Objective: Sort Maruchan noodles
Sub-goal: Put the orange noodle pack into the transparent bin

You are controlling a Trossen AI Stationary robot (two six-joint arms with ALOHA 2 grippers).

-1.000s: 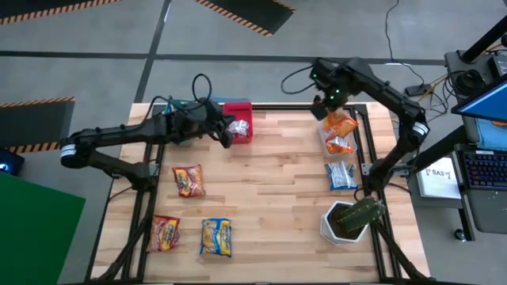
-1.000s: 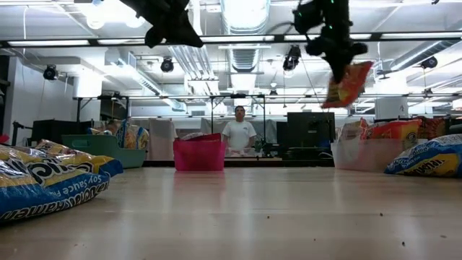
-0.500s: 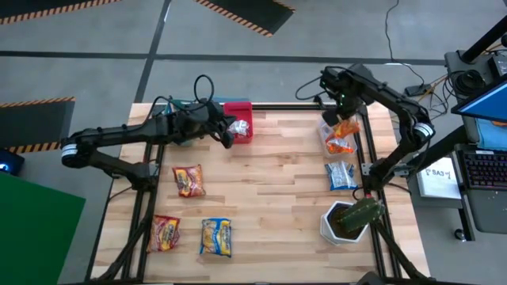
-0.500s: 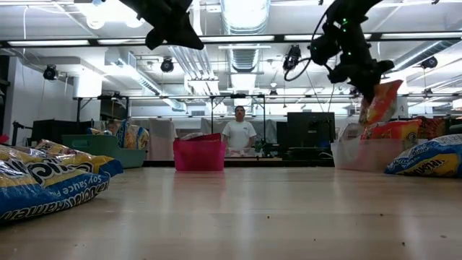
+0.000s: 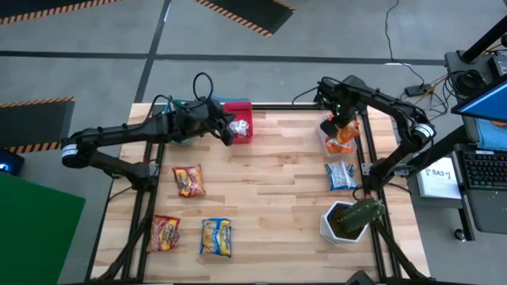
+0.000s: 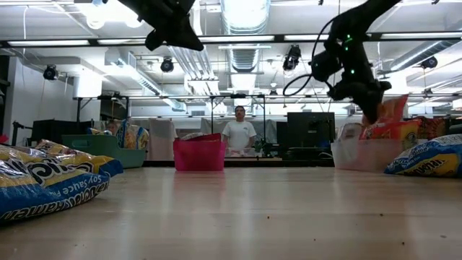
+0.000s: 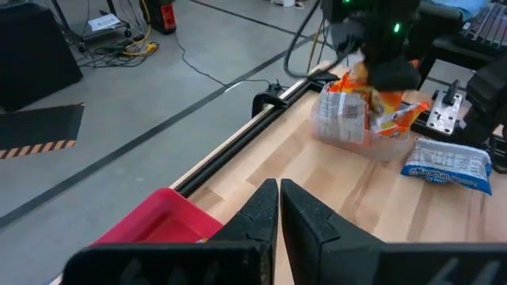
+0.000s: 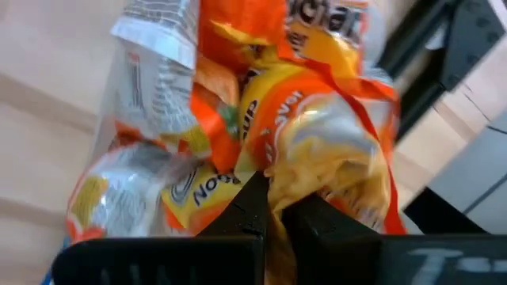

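Note:
My right gripper is at the table's far right, over a clear bin of orange Maruchan packets, and is shut on an orange packet. My left gripper is shut and empty above a pink bin, in which a silver packet lies. Flat on the table lie two red packets, a yellow-and-blue one and a silver-and-blue one. My right gripper pinches a crumpled edge of the orange packet between its two fingers, coming from above and pointing down. The packet hangs below the fingers, low over the orange packets in the clear bin. Whether it rests on them, I cannot tell.
A teal bin stands at the far edge behind my left arm. A white pot with a green plant sits at the near right corner. The wooden table's middle is bare. A person stands in the room beyond.
My right gripper has carried the orange packet toward the table's right and near edges and downward, from high over the far edge to just above the clear bin. It has stayed shut on the packet.

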